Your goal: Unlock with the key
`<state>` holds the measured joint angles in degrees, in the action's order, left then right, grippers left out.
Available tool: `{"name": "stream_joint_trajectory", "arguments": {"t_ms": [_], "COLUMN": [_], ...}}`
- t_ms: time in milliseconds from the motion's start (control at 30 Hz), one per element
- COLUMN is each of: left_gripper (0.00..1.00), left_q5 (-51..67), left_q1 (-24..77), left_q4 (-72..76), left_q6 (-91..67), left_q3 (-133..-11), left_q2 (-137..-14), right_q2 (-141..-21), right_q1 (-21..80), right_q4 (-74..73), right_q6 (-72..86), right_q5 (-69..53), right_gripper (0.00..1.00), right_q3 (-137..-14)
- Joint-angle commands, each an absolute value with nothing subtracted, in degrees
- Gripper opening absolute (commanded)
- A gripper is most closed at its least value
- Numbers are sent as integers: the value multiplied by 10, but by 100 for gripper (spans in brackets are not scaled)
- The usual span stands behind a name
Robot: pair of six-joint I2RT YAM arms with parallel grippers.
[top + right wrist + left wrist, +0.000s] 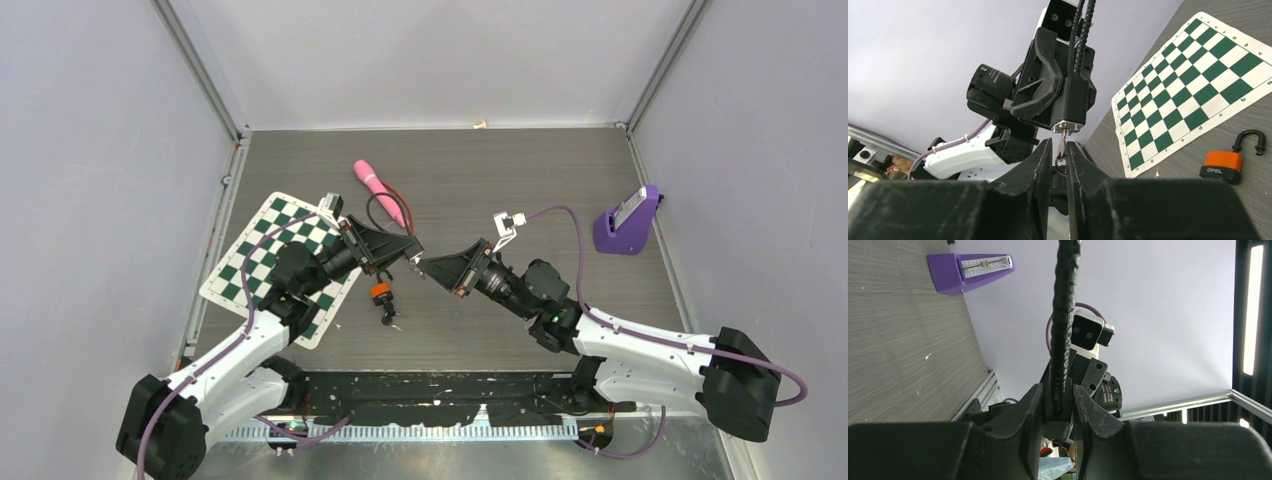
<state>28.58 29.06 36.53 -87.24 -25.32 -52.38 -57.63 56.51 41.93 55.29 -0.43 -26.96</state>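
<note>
My left gripper (405,252) (1058,410) is shut on a black cable lock (1072,102) (1058,412), held above the table's middle. The lock's braided cable (1064,315) runs up and away from it. A small silver key (1062,146) sticks out of the lock's metal face, with a ring (1060,167) hanging from it. My right gripper (428,265) (1060,157) faces the left one. Its fingers (1040,165) are closing in on either side of the key and ring.
An orange padlock (379,293) (1220,166) with a black shackle lies on the table below the grippers, beside a green-and-white chess mat (285,265) (1193,85). A pink object (380,190) lies farther back. A purple metronome (628,222) (968,270) stands at the right.
</note>
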Motion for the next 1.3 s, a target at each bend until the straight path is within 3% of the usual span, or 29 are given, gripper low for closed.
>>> {"name": "stream_joint_trajectory", "arguments": {"t_ms": [0, 267, 367, 433, 700, 1067, 1267], "left_gripper": [0, 0, 0, 0, 0, 0, 0], "left_q5": [291, 289, 290, 292, 296, 249, 237], "left_q1": [287, 287, 287, 287, 304, 358, 391], "left_q4": [411, 411, 412, 411, 388, 205, 263], "left_q6": [-879, -877, -876, -876, -851, -710, -741], "left_q3": [-275, -275, -276, -275, -272, -277, -264], "left_q2": [-515, -517, -516, -515, -496, -430, -455], "right_q2": [-576, -577, -577, -579, -572, -557, -591], "right_q1": [565, 565, 565, 565, 562, 537, 536], "right_q4": [459, 470, 471, 471, 467, 413, 477], "right_q6": [565, 570, 570, 570, 570, 504, 482], "right_q5": [-23, -26, -25, -25, -8, -14, -31], "right_gripper": [22, 20, 8, 6, 5, 5, 5], "right_q3": [-271, -265, -265, -265, -270, -310, -310]}}
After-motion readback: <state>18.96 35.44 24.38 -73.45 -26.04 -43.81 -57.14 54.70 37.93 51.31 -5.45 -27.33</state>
